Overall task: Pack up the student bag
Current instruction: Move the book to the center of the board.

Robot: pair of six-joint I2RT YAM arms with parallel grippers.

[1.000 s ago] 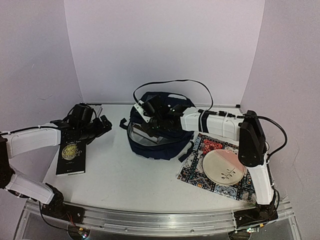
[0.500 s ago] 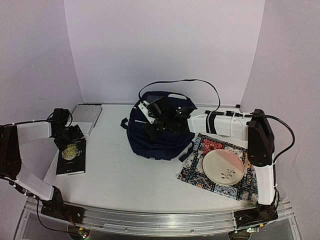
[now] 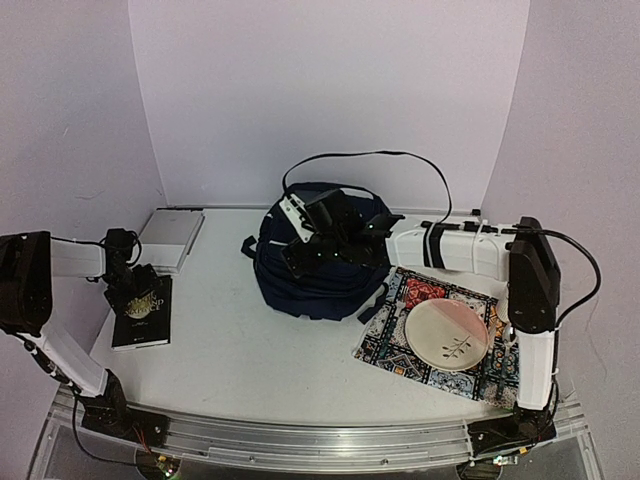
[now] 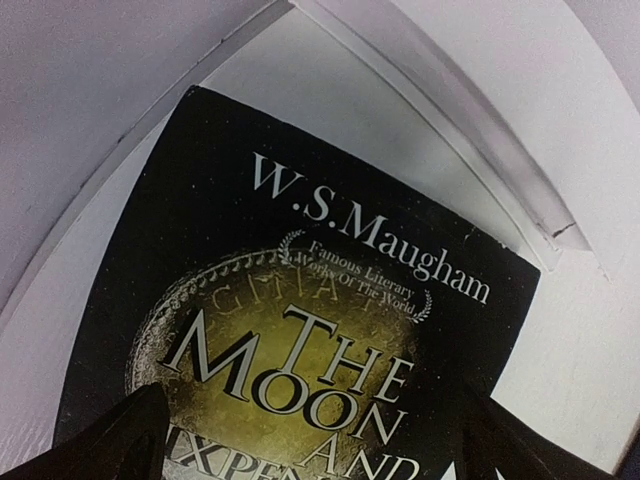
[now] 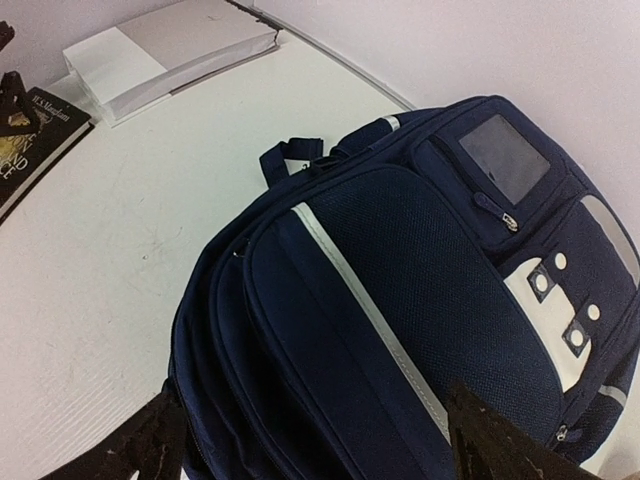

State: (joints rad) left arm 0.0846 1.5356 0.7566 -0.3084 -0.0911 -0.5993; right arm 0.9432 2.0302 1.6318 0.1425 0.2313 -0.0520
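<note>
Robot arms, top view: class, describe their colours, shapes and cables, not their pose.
The left arm and right arm share rounded white link casings with black joints and wrists. A thin black cable loops above the right arm's wrist, and black bands ring its white forearm.

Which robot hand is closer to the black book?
Left. The left gripper hangs just above the black book; the right gripper is far away, over the student bag.
</note>
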